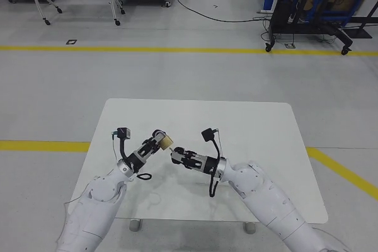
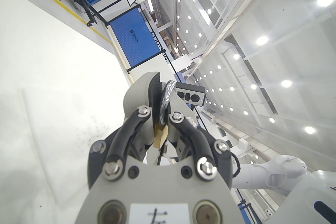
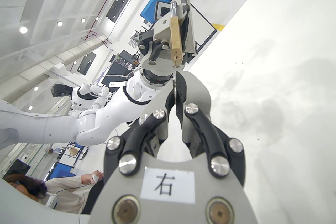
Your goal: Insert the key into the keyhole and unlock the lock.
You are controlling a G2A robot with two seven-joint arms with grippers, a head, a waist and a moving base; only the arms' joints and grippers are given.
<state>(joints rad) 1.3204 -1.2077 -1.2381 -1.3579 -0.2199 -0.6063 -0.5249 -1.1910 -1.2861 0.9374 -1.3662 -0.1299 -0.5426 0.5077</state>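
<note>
Item one: my left gripper (image 2: 162, 93), jaws clenched on a small rectangular brass padlock (image 3: 175, 36) with a steel shackle. It is gripped across its flat faces and carried in the air above the white rectangular table (image 1: 258, 126), left of the surface's middle and about midway between its far and near edges. The keyhole (image 3: 178, 57) end is turned toward my other arm. Item two: my right gripper (image 3: 177, 80), jaws pinched on the bow of a thin, flat silver metal key (image 3: 174, 70), blade pointing at the padlock. Item three: the meeting point. The key's tip stands at the keyhole face, touching or just entering; I cannot tell which. Step in hand, as I judge it: insertion. To do it well I should hold the padlock rigid and line the blade's flat with the slot and its length with the lock's long axis. Then I should press straight along that line with light force, since any tilt could jam the tip or twist the key in my pads. I should turn only once the blade is seated to its shoulder, rotating the wrist about the blade's own axis.
</note>
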